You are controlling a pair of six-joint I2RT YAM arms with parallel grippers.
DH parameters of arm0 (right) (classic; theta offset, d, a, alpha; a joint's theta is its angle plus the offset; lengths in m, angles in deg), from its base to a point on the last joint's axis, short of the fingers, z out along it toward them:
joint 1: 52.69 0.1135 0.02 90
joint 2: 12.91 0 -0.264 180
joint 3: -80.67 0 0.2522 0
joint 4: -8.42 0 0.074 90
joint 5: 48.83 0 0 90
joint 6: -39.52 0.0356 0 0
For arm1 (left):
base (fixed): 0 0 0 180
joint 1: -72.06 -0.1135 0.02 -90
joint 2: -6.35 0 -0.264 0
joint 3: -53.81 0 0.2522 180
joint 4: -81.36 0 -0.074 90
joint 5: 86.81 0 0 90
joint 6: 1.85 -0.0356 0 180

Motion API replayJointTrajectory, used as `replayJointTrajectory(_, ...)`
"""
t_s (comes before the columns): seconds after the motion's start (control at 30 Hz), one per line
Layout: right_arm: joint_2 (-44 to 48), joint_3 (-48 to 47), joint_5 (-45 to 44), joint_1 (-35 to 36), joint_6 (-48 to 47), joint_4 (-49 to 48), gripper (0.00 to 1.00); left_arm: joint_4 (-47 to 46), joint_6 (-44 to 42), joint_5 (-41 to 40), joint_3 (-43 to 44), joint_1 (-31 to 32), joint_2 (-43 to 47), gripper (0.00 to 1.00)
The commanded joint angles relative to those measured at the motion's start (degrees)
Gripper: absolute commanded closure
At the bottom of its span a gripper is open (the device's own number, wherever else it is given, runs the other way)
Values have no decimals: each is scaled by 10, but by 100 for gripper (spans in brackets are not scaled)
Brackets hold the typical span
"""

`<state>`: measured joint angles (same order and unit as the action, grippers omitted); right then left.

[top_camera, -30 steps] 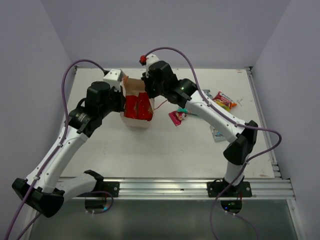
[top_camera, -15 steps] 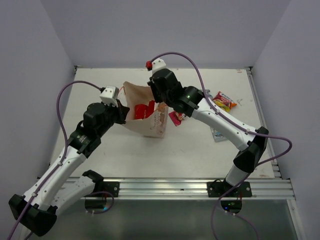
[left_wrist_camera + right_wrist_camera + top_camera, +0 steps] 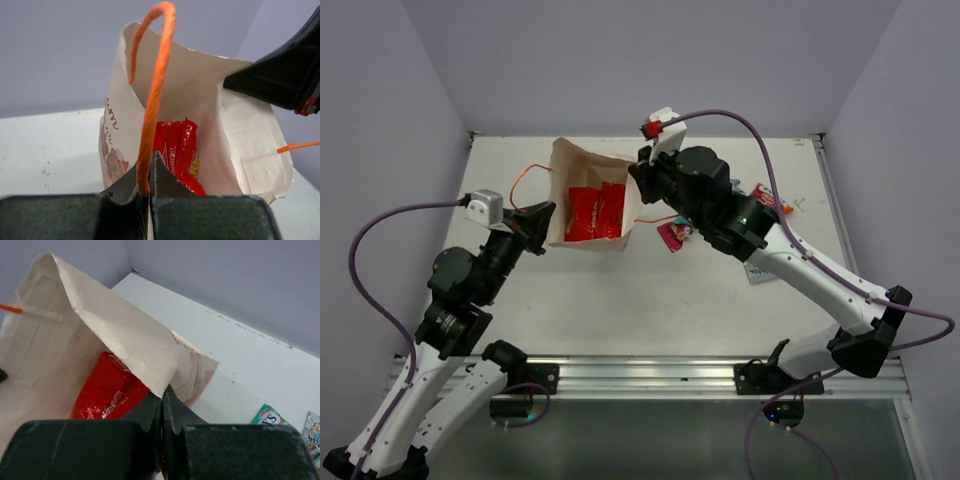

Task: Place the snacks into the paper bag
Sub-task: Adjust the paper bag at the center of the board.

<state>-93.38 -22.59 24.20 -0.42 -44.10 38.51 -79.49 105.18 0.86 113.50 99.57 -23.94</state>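
Note:
The cream paper bag (image 3: 560, 190) hangs from my grippers above the back middle of the table with its mouth held open. Two red packets (image 3: 592, 212) lie inside it. My left gripper (image 3: 542, 213) is shut on the bag's orange cord handle (image 3: 150, 115), seen pinched between the jaws in the left wrist view (image 3: 146, 187). My right gripper (image 3: 642, 185) is shut on the bag's right rim (image 3: 150, 365), seen in the right wrist view (image 3: 162, 395). The red packets also show in the wrist views (image 3: 180, 150) (image 3: 107, 387).
Loose snacks lie on the table right of the bag: a magenta packet (image 3: 672, 235), a red-yellow one (image 3: 775, 203), a light blue one (image 3: 756, 270). A teal-white FOX'S packet (image 3: 268, 416) shows at the right. Walls close in behind and at both sides.
My left gripper has pulled back to the left with the handle and my right gripper has moved right and up with the rim. The bag's mouth is stretched wider and faces upward.

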Motion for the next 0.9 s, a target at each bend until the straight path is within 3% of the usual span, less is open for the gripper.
replayJointTrajectory(0.0, -43, -19, 16, -1, -26, -75, 100, 4, 18, -6, -38, 1, -61, 100)
replayJointTrajectory(0.37, -104, -72, 33, -1, 53, 33, 100, 122, 35, -84, 70, 0, -130, 100)
replayJointTrajectory(0.67, -144, -131, -50, -2, 144, 142, 100, 240, 43, -123, 166, 0, -181, 100)
replayJointTrajectory(0.87, -160, -140, -45, -7, 161, 162, 84, 263, 34, -152, 160, 0, -199, 100)
